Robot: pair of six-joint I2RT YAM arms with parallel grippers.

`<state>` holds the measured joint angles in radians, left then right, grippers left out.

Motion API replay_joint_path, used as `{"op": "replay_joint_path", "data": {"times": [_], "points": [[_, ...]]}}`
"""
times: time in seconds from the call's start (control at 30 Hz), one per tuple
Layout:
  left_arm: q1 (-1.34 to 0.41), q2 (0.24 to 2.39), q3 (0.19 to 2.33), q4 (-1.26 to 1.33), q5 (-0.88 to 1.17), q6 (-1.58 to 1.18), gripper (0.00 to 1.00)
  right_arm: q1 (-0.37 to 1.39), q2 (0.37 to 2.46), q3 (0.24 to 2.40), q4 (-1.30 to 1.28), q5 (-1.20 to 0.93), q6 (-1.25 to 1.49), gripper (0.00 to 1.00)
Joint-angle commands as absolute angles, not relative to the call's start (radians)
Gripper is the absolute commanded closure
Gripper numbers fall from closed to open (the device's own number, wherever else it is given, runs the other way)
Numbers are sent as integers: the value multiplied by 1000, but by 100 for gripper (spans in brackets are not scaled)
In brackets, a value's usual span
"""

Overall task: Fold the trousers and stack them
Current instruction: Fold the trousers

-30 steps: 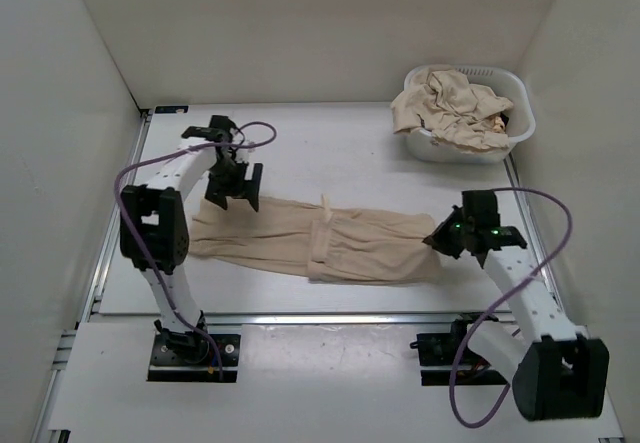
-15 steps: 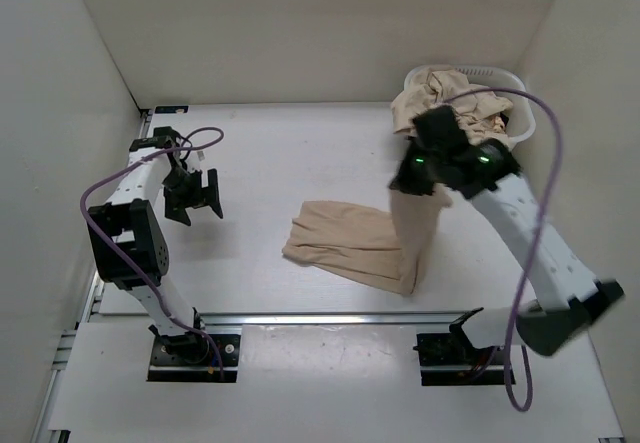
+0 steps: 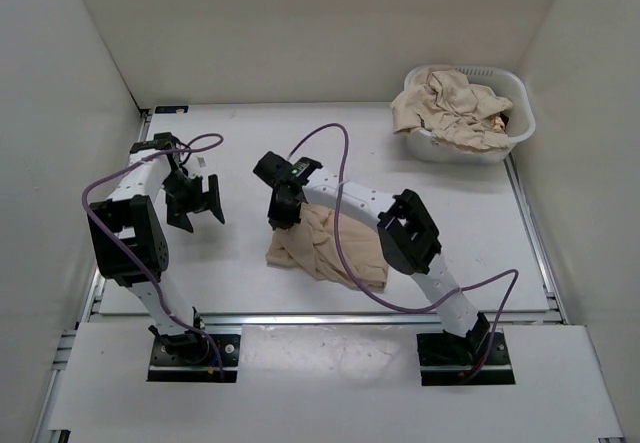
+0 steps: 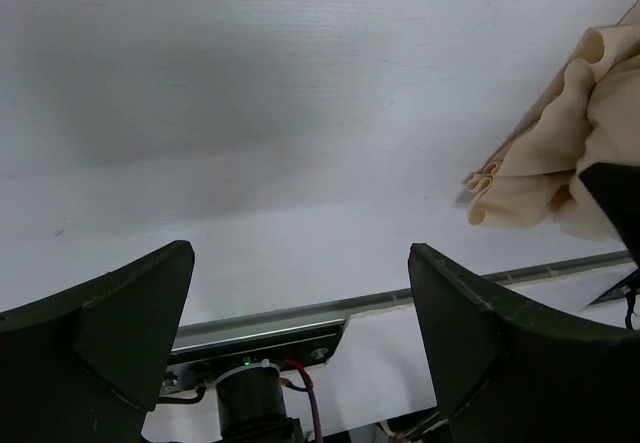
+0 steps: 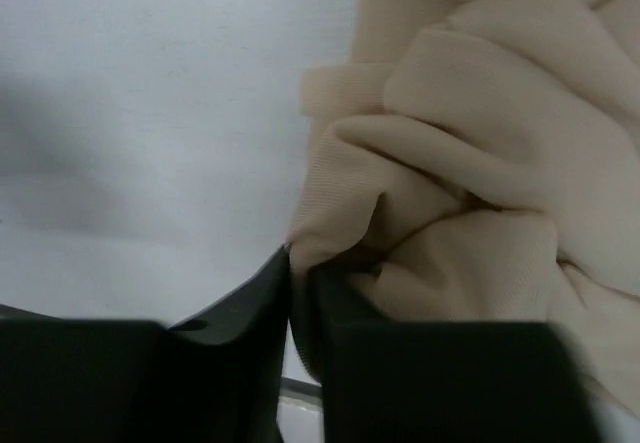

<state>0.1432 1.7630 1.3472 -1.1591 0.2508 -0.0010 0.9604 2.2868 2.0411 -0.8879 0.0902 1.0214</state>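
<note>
The beige trousers [image 3: 325, 248] lie bunched and folded over on the table, left of the middle. My right gripper [image 3: 284, 213] is stretched far left and is shut on a fold of the trousers [image 5: 330, 233] at their upper left edge. My left gripper [image 3: 196, 203] is open and empty, apart from the cloth, to its left. In the left wrist view the trousers' edge [image 4: 540, 173] shows at the right, beyond my open fingers [image 4: 480, 333].
A white slotted laundry basket [image 3: 515, 133] at the back right holds more crumpled beige cloth [image 3: 450, 108]. White walls enclose the table on three sides. A metal rail [image 3: 330, 316] runs along the table's near edge.
My right gripper has carried the trouser end from the right, up and over to the left, folding the trousers onto themselves. My left gripper stayed open and drew back left.
</note>
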Motion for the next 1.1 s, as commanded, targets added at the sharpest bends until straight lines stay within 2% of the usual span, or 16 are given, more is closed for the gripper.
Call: {"op": "replay_joint_path", "data": {"times": [0.0,0.17,0.3,0.37,0.4,0.47,0.5,0.53,0.67,0.7,0.77,0.8,0.83,0.87,1.07], "points": [[158,1766,1339,-1152,281,0,0,965,2289,2117,-810,39,1081,75],[178,1799,1382,-1143,270,0,0,1028,2326,2184,-720,-77,922,47],[178,1818,1459,-1143,270,0,0,1092,2208,2169,-732,-83,697,44],[160,1818,1517,-1143,270,0,0,1115,2120,2041,-762,-4,683,44],[146,1804,1534,-1143,270,0,0,1115,1997,1957,-747,35,683,43],[82,1744,1555,-1143,296,0,0,1089,1860,1760,-697,127,768,38],[59,1718,1555,-1143,310,0,0,1069,1736,1574,-662,143,810,38],[4,1669,1555,-1143,336,0,0,1019,1680,1492,-661,162,910,38],[-171,1589,1496,-1106,345,0,36,878,1424,1176,-771,313,1124,38],[-210,1589,1455,-1092,335,0,41,849,1393,1126,-740,313,1124,38],[-324,1589,1424,-1051,302,0,39,764,1344,1028,-701,304,1121,38],[-357,1603,1405,-1036,287,0,35,705,1344,1011,-655,289,1097,38],[-388,1612,1405,-1020,272,0,20,680,1344,1002,-641,278,1074,38],[-440,1627,1394,-1003,258,0,18,655,1360,1002,-641,278,1031,37],[-560,1677,1333,-851,124,0,18,499,1499,1037,-601,227,945,36]]}}
